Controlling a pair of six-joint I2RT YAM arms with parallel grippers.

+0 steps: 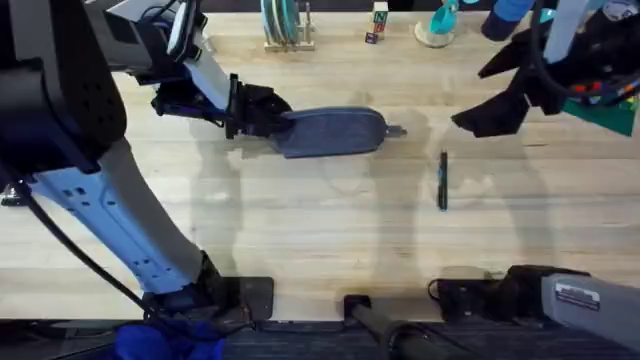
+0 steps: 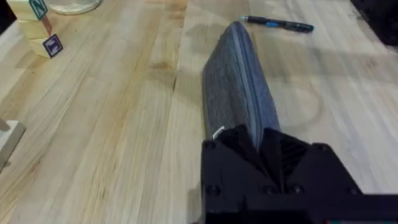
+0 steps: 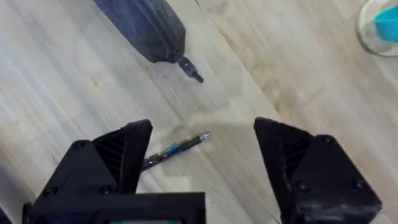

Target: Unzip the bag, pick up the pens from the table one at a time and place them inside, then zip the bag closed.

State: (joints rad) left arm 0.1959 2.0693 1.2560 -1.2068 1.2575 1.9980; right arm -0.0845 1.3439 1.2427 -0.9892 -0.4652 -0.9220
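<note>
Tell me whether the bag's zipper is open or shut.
Shut. The bag is held up off the table by the left gripper with its zipper line closed along the whole top, no tan lining showing, and the metal pull sticks out at the far end.

One blue-grey bag (image 1: 333, 131), one dark pen (image 1: 442, 181), three small lettered wooden blocks (image 2: 41, 28), and two grippers.

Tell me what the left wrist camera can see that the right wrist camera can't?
Left wrist alone: lettered wooden blocks and the left gripper shut on one end of the bag. Right wrist alone: the open right gripper above the pen, the bag's zipper pull, and a glass dish holding something blue. Both: the bag, the pen and the wooden table.
</note>
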